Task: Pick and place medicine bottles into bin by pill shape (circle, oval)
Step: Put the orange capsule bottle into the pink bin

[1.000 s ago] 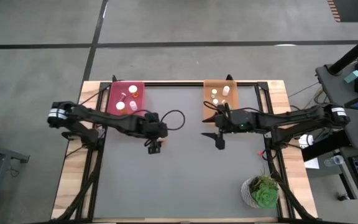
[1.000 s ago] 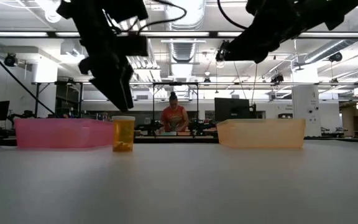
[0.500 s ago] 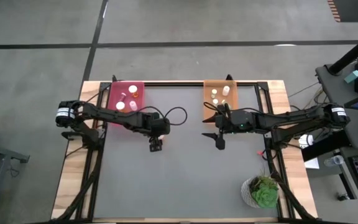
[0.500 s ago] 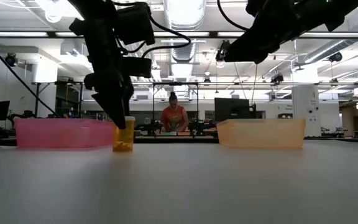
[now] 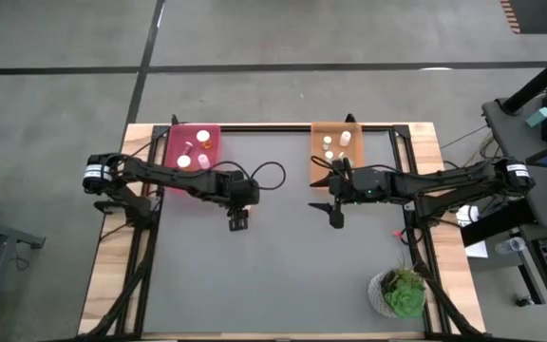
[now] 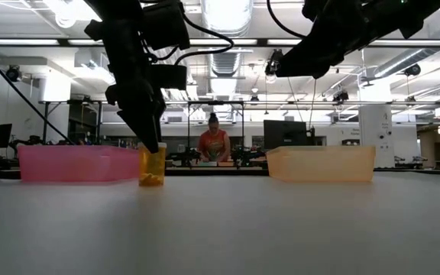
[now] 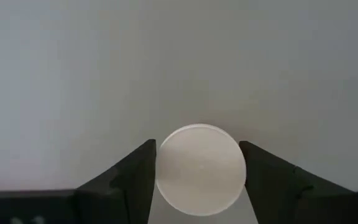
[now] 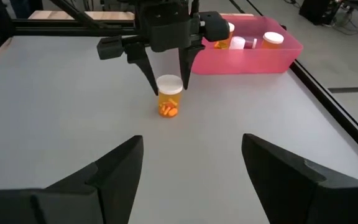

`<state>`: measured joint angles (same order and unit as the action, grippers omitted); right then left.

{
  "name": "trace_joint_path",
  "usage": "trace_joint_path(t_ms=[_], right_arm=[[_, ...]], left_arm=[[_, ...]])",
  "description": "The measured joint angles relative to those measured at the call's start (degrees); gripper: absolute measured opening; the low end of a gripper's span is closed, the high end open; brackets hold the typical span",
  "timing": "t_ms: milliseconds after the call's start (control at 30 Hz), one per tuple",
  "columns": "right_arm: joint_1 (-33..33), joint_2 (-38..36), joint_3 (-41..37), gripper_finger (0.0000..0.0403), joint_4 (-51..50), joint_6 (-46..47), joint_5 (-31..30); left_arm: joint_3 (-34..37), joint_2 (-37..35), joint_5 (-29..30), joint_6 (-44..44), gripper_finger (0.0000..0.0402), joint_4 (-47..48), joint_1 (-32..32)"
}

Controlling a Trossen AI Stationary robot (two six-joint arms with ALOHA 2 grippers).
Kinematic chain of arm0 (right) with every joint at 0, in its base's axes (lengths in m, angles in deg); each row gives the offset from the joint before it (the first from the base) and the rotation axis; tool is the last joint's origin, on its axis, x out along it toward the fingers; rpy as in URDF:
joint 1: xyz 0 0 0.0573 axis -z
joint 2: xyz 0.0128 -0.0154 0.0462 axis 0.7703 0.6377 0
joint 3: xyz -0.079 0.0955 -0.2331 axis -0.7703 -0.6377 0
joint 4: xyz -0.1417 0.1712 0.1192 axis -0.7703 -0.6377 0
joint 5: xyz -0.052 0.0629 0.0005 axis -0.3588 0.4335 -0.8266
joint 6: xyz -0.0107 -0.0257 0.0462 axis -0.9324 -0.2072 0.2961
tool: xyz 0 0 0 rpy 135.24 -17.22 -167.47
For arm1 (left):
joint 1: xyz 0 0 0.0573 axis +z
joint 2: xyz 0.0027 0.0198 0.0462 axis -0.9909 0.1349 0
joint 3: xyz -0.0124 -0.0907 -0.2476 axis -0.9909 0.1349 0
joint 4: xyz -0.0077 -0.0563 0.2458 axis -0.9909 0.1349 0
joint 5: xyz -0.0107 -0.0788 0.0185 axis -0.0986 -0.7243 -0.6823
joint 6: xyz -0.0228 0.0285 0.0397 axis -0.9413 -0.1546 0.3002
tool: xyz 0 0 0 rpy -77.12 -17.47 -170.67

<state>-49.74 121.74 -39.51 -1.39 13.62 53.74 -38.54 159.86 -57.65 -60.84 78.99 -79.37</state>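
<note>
The high view looks straight down on the whole desk (image 5: 283, 275); the low view sits at desk height, facing level into the room. The left wrist camera stares closely down at a white-capped bottle (image 7: 200, 168), which the right wrist camera sees farther off, across the desk.

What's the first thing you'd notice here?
The left gripper reaching down over a little orange medicine bottle with a white cap, standing alone mid-table, one of its fingers on each side of the cap. Behind it sits a pink bin holding more bottles.
</note>
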Motion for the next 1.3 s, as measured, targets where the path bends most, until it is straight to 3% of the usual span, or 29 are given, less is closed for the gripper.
trace_joint_path(t_ms=[300, 533, 700, 1033, 1300], right_arm=[[0.0, 0.0, 0.0, 0.0265, -0.1, 0.0, 0.0], [0.0, 0.0, -0.2, 0.0265, -0.1, -0.3, 0.0], [0.0, 0.0, -0.2, 0.0265, -0.2, -0.4, 0.0], [0.0, 0.0, -0.3, 0.0265, 0.1, -3.8, 0.0], [0.0, -2.7, -6.0, 0.0265, 8.0, -10.8, 0.7]], left_arm=[[-5.3, -0.5, 1.1, 0.9, 0.0201, 8.3, -0.3], [-10.0, -5.4, 2.7, 6.3, 0.0202, 14.7, 2.1], [-9.8, -12.3, 2.9, 8.6, 0.0202, 16.0, 8.2], [-8.8, -21.9, 3.2, 10.4, 0.0203, 18.4, 26.4], [-8.5, -23.3, 3.2, 9.4, 0.0203, 18.2, 32.0]])
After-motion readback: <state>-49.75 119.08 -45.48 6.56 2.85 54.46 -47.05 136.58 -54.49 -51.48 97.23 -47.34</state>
